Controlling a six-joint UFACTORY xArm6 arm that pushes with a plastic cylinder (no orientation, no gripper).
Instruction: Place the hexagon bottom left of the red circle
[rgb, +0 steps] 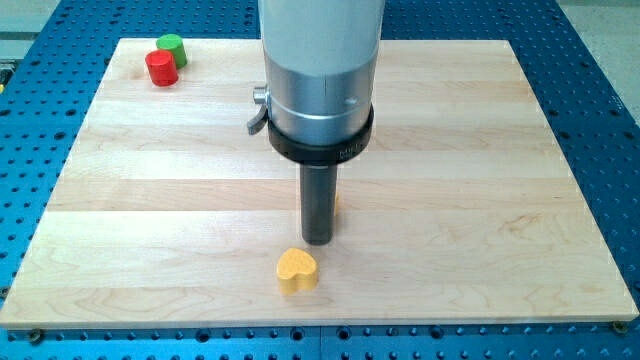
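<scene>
In the camera view my tip (317, 240) rests on the wooden board (480, 200) near its bottom centre; it is a bare rod, holding nothing. The yellow heart block (297, 270) lies just below it, slightly to the view's left. A yellow sliver (337, 203), shape unclear, peeks from behind the rod's right side. The red circle block (160, 68) and green circle block (171, 48) touch at the top left, well apart from my tip.

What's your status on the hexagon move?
My tip down mid-board, just above yellow heart. Hexagon not identifiable; only a yellow sliver shows behind the rod. Red circle far top left, touching green circle. Nothing between.
</scene>
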